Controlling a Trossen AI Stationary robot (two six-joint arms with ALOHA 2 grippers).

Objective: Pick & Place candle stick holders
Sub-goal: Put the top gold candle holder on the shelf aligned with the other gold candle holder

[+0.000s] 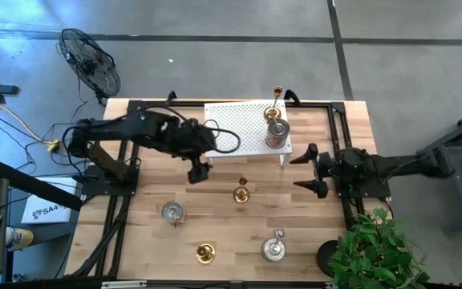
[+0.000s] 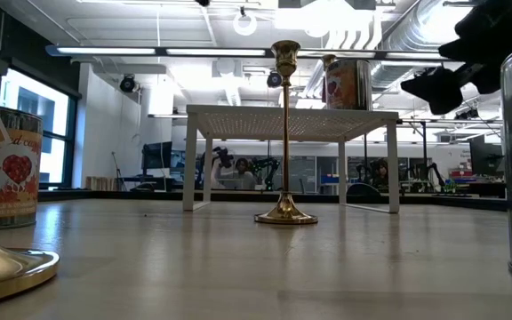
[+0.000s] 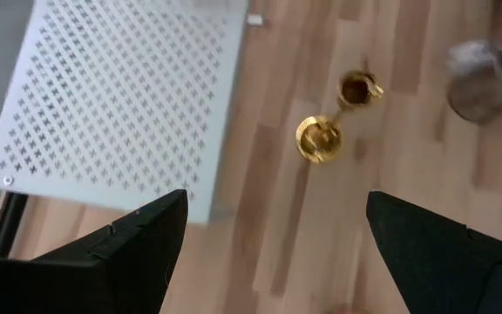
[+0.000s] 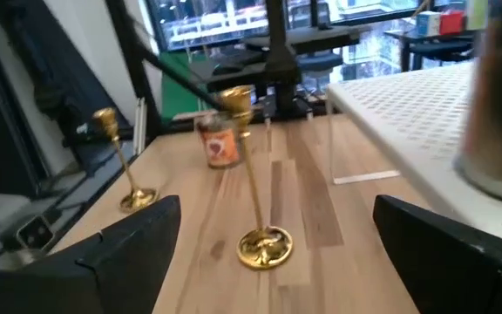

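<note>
A slim gold candlestick point(image 1: 241, 192) stands on its round base mid-table, near the white rack point(image 1: 235, 128); it also shows in the left wrist view point(image 3: 325, 133), the right wrist view point(image 4: 258, 209) and the low view point(image 2: 284, 133). A squat holder point(image 1: 277, 133) stands on the rack, with a second gold candlestick point(image 1: 277, 101) at the rack's far edge. Another squat holder point(image 1: 173, 213), a third gold candlestick point(image 1: 205, 254) and a silvery holder point(image 1: 273, 248) stand nearer the front. My left gripper point(image 1: 199, 172) hangs open above the table, left of the middle candlestick. My right gripper point(image 1: 310, 169) is open to its right.
The white perforated rack point(image 3: 120, 105) stands on legs at the table's far middle. A potted plant point(image 1: 371, 249) stands at the near right corner. Black frame rails point(image 1: 339, 136) run along the table's sides. Bare wood lies between the standing pieces.
</note>
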